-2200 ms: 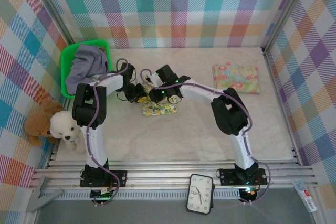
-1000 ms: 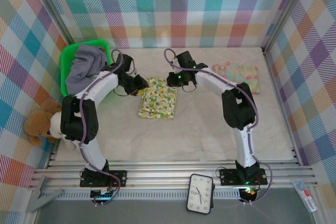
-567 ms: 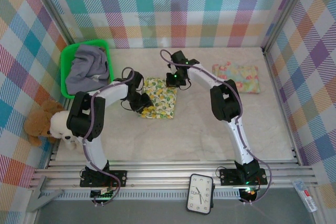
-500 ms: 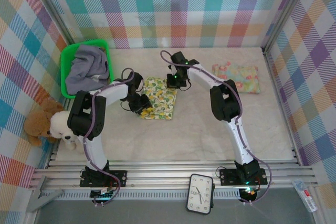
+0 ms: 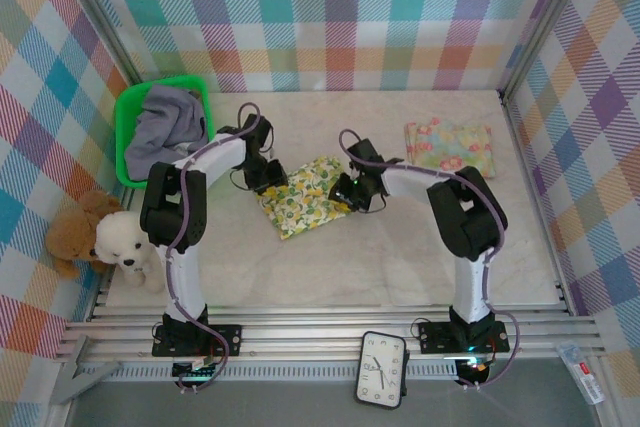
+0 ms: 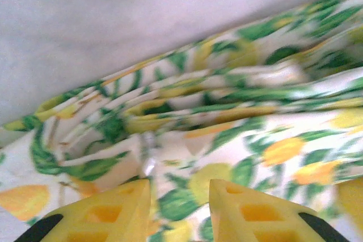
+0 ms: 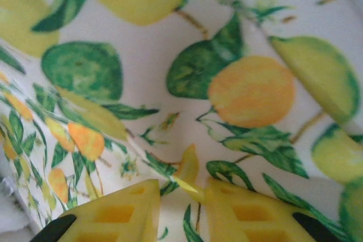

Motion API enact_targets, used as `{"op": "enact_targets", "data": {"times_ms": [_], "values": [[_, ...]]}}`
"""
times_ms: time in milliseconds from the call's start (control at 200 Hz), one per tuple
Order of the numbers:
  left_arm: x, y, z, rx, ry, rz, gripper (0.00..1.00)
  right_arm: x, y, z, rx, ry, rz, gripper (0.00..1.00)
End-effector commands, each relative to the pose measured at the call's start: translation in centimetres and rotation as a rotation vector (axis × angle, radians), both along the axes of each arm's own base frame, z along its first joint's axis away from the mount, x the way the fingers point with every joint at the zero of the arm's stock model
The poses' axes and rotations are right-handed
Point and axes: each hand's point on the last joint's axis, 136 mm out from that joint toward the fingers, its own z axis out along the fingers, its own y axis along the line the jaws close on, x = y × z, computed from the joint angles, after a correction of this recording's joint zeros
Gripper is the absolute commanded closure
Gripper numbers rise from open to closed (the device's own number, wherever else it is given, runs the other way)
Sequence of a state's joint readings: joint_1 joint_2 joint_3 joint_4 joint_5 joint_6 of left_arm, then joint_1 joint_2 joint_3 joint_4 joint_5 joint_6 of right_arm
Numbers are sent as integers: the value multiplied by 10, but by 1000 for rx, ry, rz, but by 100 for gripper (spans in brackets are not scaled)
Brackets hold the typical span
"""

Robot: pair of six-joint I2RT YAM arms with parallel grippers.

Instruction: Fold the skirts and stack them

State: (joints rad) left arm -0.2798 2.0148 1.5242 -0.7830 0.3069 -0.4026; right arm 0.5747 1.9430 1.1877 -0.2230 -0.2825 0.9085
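Lemon-print skirt [image 5: 303, 199] lies askew; pastel skirt [image 5: 450, 148] seems folded.

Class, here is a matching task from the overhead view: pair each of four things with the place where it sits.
Things
1. lemon-print skirt
2. pastel floral skirt
3. grey skirt
4. clock

Places
A. bunched in the green basket
B. folded flat at the far right of the table
C. at the near edge, in front of the arm bases
D. between the left gripper and the right gripper

Pairs: 1-D, 2-B, 3-A, 4-C
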Motion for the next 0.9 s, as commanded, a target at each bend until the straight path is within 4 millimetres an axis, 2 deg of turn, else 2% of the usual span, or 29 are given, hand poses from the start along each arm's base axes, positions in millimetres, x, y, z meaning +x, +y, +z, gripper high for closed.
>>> {"op": "enact_targets", "data": {"times_ms": [0, 45, 80, 160, 195, 280, 410, 505, 625, 895], "values": [[1, -16, 33, -103, -41, -53, 61, 0, 16, 26, 133, -29, -128, 67], [3, -18, 46, -131, -73, -42, 58, 6, 6, 39, 111, -87, -135, 64], [3, -17, 55, -142, -93, -29, 55, 13, -3, 50, 86, -139, -125, 58], [0, -14, 64, -153, -112, 9, 46, 26, -22, 67, 5, -233, -81, 46], [-2, -11, 64, -151, -112, 30, 41, 32, -28, 71, -18, -267, -46, 35], [-7, -6, 62, -151, -105, 80, 32, 43, -33, 71, -65, -338, 65, 0], [-11, 0, 59, -188, -107, 165, 12, 55, -28, 67, -127, -441, 285, 1], [-16, 2, 58, -195, -105, 187, 3, 57, -15, 69, -86, -474, 432, 1], [-25, 8, 50, -162, -80, 201, 0, 58, -4, 59, -52, -447, 544, 3], [-39, 28, 27, -57, -16, 268, 3, 72, 7, 39, -47, -401, 571, 10]]}}
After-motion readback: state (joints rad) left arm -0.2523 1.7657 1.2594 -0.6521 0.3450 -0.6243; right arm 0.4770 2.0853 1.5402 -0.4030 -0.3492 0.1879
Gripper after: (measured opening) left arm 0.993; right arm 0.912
